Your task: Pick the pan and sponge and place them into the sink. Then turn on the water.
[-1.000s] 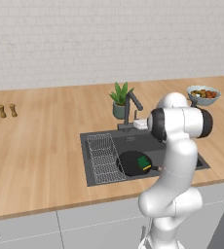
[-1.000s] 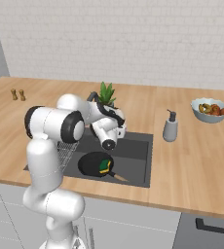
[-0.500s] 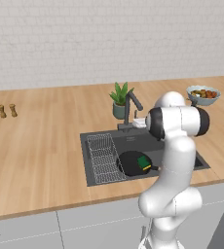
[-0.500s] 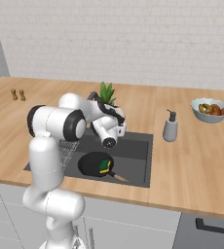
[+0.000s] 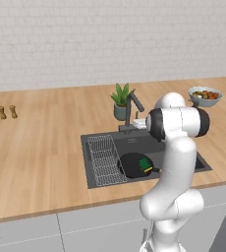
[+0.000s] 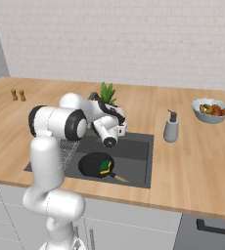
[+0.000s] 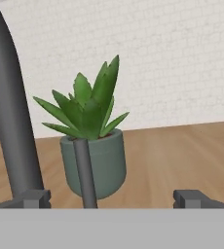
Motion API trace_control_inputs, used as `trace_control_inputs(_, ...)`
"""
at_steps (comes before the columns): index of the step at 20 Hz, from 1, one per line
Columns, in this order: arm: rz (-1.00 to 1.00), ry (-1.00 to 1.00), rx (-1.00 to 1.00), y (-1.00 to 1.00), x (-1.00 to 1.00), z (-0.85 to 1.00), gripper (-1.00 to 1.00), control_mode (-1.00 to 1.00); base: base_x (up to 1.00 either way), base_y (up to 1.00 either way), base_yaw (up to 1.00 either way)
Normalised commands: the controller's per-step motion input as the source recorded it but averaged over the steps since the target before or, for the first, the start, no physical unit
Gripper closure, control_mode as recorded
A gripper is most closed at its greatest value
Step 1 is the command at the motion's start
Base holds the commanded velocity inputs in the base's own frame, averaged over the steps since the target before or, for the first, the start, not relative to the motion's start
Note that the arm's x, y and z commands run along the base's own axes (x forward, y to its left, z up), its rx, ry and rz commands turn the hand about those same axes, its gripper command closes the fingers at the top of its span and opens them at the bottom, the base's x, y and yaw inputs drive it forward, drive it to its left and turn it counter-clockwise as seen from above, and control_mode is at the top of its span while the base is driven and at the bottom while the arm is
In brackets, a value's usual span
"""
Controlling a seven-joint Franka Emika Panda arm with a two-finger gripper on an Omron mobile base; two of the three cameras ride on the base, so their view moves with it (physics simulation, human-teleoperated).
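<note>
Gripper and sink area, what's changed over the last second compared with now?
The gripper has edged slightly closer to the faucet, still open and holding nothing. The pan with the sponge on it stays in the sink, and no water is running. The plant, fruit bowl and soap dispenser are unmoved.

Only the arm has changed, and only by a little. The gripper (image 6: 118, 128) has crept slightly up and forward, nearer to the faucet (image 5: 132, 109) that stands just ahead of it. The move is small between the pictures, hardly more than a nudge. The pan (image 6: 92, 164) and the sponge (image 6: 104, 166) below the gripper show no shift that I can see
</note>
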Motion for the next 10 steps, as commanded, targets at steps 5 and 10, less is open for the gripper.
trace_control_inputs(5, 0.00, 0.00, 0.00, 0.00, 0.09, 0.00, -1.00, -1.00, 0.00, 0.00, 0.00)
trace_control_inputs(10, 0.00, 0.00, 0.00, 0.00, 0.10, 0.00, -1.00, -1.00, 0.00, 0.00, 0.00)
